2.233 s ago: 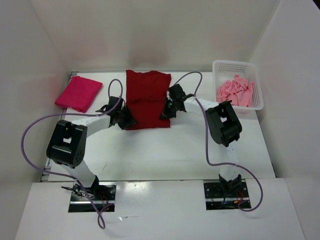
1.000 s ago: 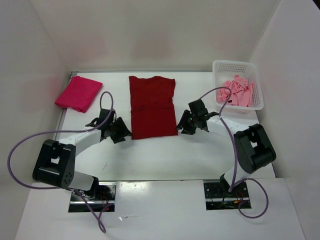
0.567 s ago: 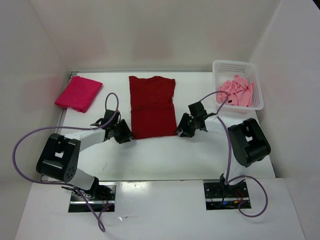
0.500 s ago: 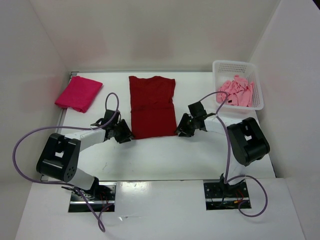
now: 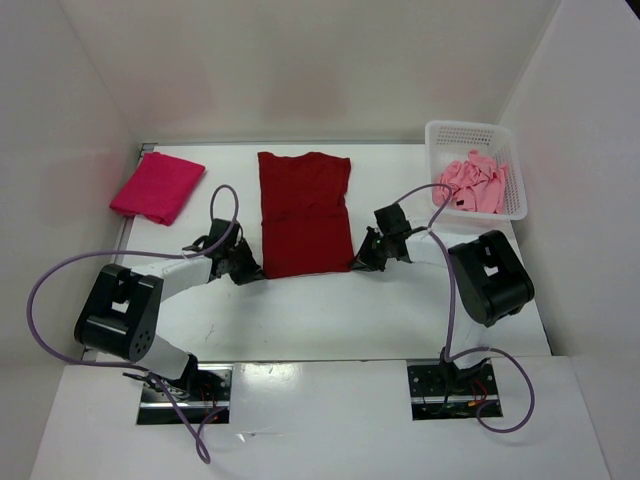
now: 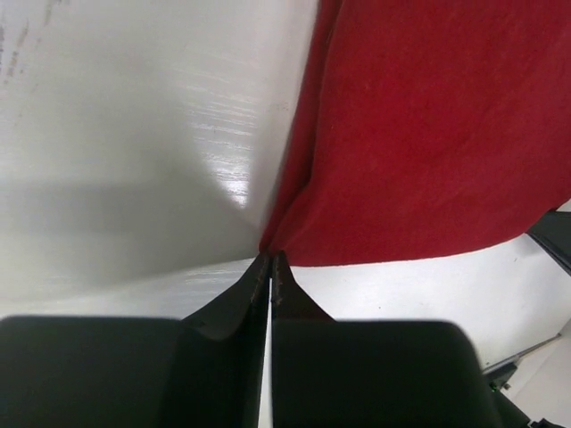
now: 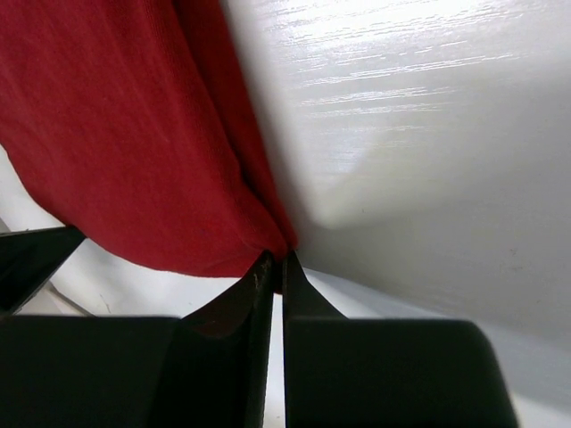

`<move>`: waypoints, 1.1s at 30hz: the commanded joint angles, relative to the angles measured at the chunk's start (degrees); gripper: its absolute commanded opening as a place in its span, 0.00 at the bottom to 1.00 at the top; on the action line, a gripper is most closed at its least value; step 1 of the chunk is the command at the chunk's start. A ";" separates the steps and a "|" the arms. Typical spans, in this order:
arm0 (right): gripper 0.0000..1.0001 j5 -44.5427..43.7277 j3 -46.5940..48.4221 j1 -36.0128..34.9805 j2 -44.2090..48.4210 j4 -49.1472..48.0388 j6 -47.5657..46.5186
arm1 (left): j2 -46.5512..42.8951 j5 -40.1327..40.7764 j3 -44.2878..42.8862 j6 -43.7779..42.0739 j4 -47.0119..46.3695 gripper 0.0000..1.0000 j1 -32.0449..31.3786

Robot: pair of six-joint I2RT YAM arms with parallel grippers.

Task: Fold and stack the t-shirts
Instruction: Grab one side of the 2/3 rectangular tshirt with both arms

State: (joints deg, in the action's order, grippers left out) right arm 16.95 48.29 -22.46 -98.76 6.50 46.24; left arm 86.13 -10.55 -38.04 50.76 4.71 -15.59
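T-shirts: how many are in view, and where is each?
3: the crimson-magenta shirt folded at far left; the darker red shirt spread flat mid-table; the light pink shirt crumpled in the basket, which might hide more.

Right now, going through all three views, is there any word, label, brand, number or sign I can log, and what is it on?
None: no readable text in any view.
The dark red t-shirt, magenta t-shirt and pink t-shirt show no print or label.
The basket shows no marking.
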 commanded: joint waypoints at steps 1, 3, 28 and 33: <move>0.05 -4.12 -1.27 -0.04 1.73 1.23 -0.62 | 0.80 1.93 -2.39 -1.46 -0.32 0.00 -0.23; 0.03 -4.12 -1.88 -0.04 3.04 1.23 -0.10 | 0.80 2.46 -3.00 -2.07 -0.32 0.00 -0.23; 0.02 -3.59 -4.08 -0.04 5.77 1.23 0.43 | 4.58 -0.62 -1.51 0.74 -3.66 0.27 -5.85; 0.02 -3.59 -4.08 -0.04 5.77 1.75 0.43 | 2.04 2.36 -2.65 -0.57 0.29 0.05 -5.85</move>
State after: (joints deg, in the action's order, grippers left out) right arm 14.39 44.95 -22.46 -95.07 7.11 46.87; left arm 89.69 -10.55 -39.88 51.27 1.67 -21.34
